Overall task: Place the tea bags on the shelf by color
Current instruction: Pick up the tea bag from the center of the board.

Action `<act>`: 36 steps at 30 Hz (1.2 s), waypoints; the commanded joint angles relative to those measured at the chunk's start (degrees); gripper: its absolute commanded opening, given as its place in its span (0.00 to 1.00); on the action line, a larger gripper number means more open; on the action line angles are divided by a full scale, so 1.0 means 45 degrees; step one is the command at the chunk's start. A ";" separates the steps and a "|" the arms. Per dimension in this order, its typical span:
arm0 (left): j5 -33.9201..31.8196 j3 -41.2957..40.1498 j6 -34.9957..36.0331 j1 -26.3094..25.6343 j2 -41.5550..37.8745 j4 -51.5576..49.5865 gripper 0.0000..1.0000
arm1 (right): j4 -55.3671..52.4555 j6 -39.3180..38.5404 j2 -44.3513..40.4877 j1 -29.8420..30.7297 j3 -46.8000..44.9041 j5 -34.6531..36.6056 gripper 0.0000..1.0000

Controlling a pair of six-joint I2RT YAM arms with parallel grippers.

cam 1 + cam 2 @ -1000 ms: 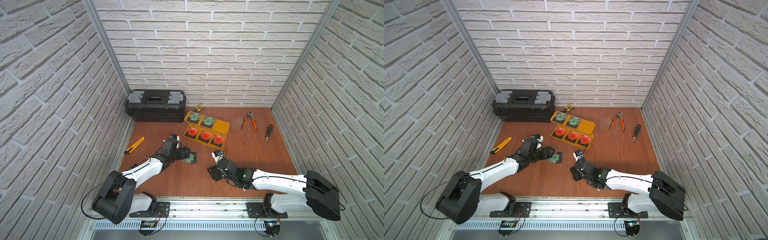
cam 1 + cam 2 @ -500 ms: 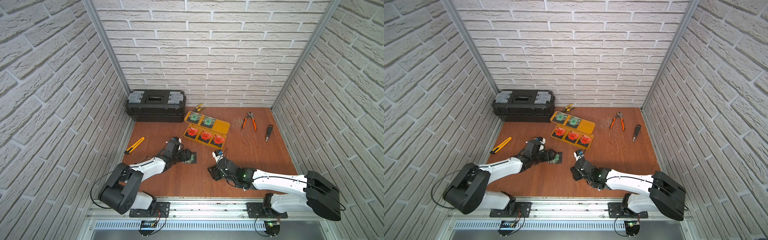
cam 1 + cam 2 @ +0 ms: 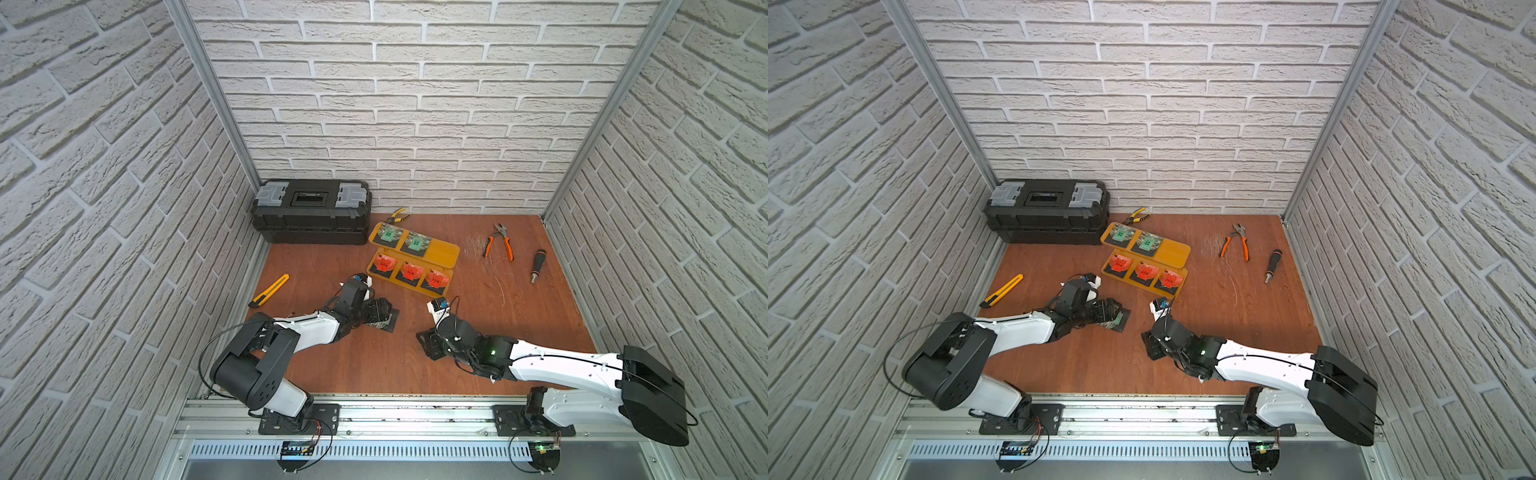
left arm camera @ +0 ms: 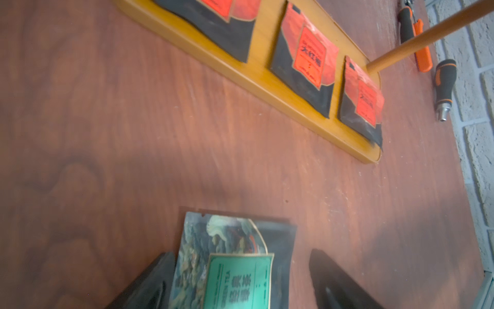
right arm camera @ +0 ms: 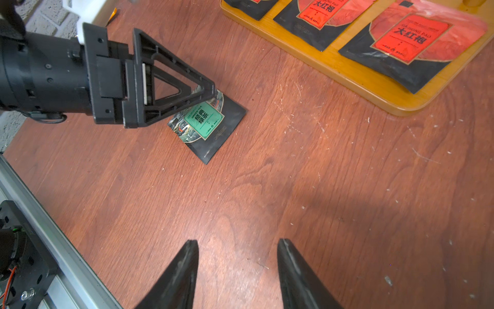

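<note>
The yellow-orange shelf stands at the middle back. Its upper board holds two green tea bags. On its lower board lie three red tea bags. Another green tea bag lies flat on the table in front of the shelf. My left gripper is open and low over it, with a finger either side. My right gripper is open over bare wood.
A black toolbox stands at the back left with yellow pliers beside it. A yellow utility knife lies by the left wall. Orange pliers and a screwdriver lie at the back right. Brick walls close in three sides.
The left arm has folded lower and brought its gripper down around the loose green tea bag. The right arm has not moved.
</note>
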 commanded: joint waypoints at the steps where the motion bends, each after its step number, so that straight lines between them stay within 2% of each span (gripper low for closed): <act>1: 0.0373 0.0277 -0.0012 -0.0347 0.0669 -0.0089 0.84 | -0.0045 0.0110 -0.0324 -0.0015 -0.0220 0.0315 0.52; 10: 0.0602 0.1154 -0.0177 -0.1237 0.1735 0.0185 0.83 | -0.0160 0.0085 -0.0685 -0.0245 -0.0503 0.0075 0.52; 17: 0.0432 0.1280 -0.0400 -0.1545 0.1687 0.0215 0.83 | -0.0037 0.0114 -0.0899 -0.0511 -0.0747 -0.0286 0.52; 25: 0.0043 0.1211 -0.0404 -0.1542 0.0579 -0.0016 0.83 | 0.0600 -0.0011 -0.0358 -0.0638 -0.0732 -0.1270 0.52; 36: -0.1244 0.0363 -0.0629 -0.1319 -0.1358 -0.1224 0.84 | 0.1807 0.0142 0.1661 -0.1029 0.0004 -0.2864 0.49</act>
